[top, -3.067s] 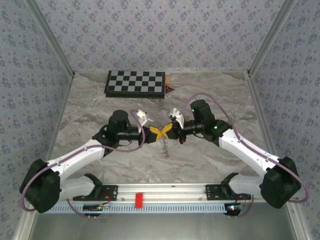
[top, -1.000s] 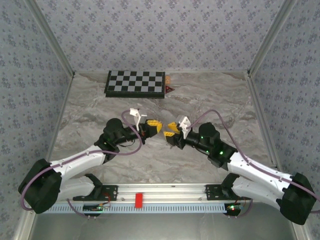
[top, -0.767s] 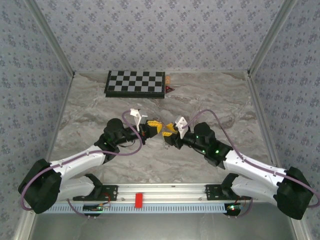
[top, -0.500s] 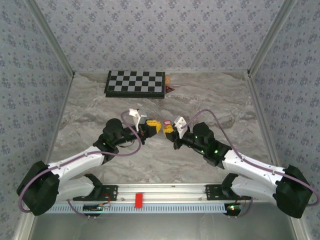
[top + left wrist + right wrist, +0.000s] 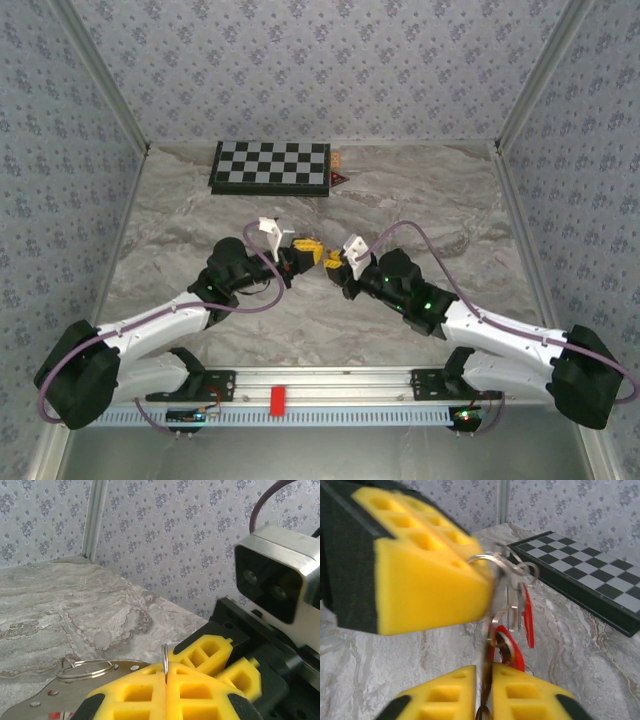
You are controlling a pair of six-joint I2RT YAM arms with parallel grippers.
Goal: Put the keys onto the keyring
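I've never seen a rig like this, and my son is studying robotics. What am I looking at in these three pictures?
This is a robot with a left arm and a right arm fixed at the near edge of a table. One picture looks down from above. The other two come from small cameras on the wrists, so each shows its own yellow claw up close. On the table lie a chessboard and, beside it, a small dark-red triangle. The left claw is shut on a thin metal keyring. The right claw seems to pinch a red key hanging just below that ring, though the picture is blurred there.
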